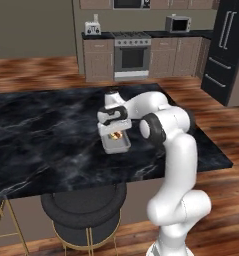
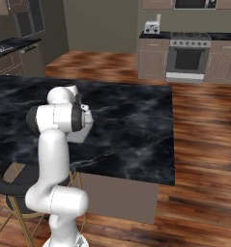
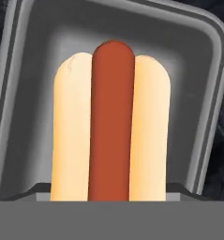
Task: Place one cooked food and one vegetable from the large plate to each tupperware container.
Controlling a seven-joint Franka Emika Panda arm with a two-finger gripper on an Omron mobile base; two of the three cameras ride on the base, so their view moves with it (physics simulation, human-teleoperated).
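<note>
Big black marble worktop (image 1: 51, 130) takes up most of the scene, with the white arm (image 1: 173, 150) bent over its near right part. The hand hangs right over a pale grey tub (image 1: 116, 143) sitting on the worktop. The hand holds a hot dog (image 3: 111, 126), sausage in its bun, just over the tub. The jaws are closed on the bun.

Arm folded fwd, elbow high, wrist bent down; gripper (image 1: 116, 131) low, jaws closed on the hot dog.
</note>
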